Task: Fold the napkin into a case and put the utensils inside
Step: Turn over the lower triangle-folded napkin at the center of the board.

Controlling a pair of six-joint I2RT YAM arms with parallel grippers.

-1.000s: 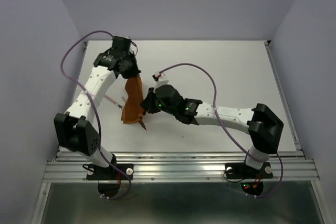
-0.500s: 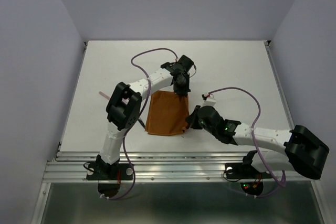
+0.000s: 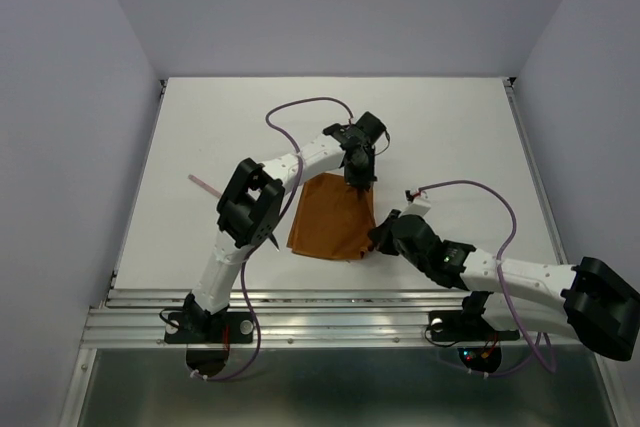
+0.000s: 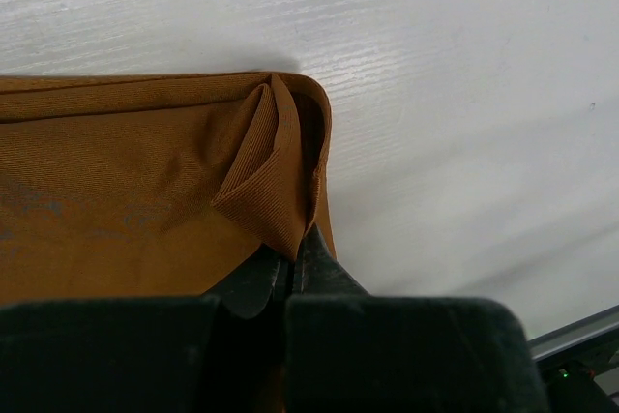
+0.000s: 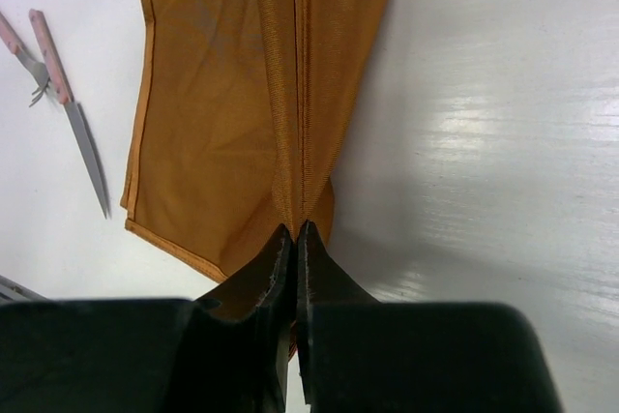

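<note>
Right gripper (image 3: 380, 237), lower centre: fingers clamped on near right corner of napkin (image 3: 330, 219), frame centre. Left gripper (image 3: 360, 177), above: pinched far right corner. Judged best: carry corners level, edge taut, hems flush. Cloth rust-orange, fine-ribbed, soft. Utensils (image 5: 60, 79) left: slender, pink-handled.

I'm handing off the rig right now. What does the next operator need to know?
Left gripper: shut on the napkin, far right corner.
Right gripper: shut on its near right corner.
Napkin lies spread on the table, its right edge pinched into a ridge between the grippers.
Knife and fork lie on the table left of the napkin, outside it.
Done: napkin laid out, seemingly doubled.
Left: finish folding, slide both pieces inside.
</note>
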